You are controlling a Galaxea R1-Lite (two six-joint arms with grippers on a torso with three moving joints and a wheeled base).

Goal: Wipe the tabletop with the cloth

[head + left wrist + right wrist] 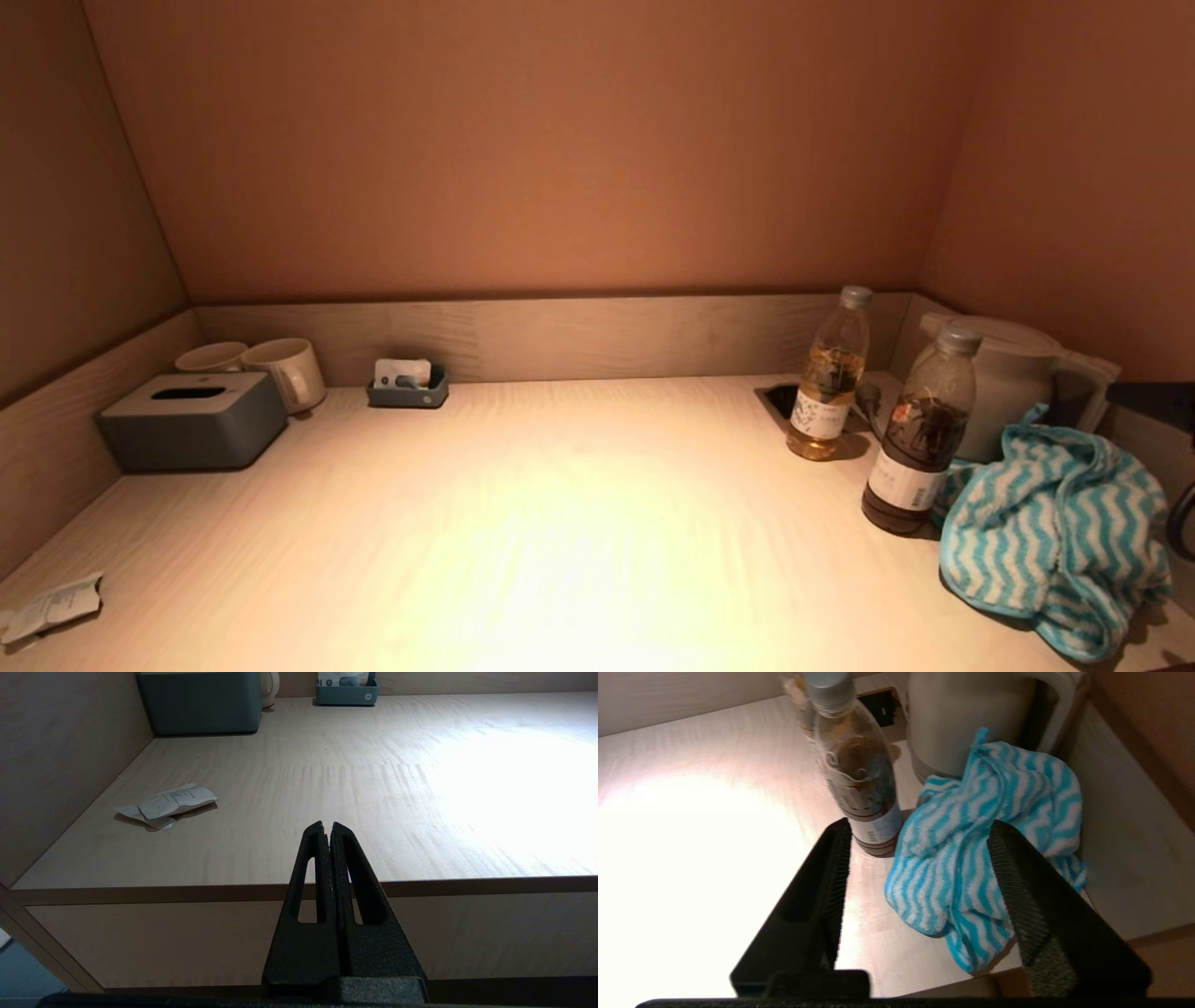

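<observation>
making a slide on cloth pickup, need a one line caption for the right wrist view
Open right gripper poised above the blue-and-white striped cloth lying beside a dark tea bottle and kettle.

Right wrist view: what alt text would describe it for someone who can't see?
The open right gripper hovers above a crumpled blue-and-white cloth on the tabletop. A dark bottle stands beside the cloth, a kettle behind it.

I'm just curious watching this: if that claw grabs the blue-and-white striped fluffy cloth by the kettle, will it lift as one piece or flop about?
The blue-and-white zigzag terry cloth lies crumpled in soft folds, so it will probably sag and hang. It looks light. Being close to the dark tea bottle, trailing fabric might nudge it as the open right gripper lifts.
</observation>
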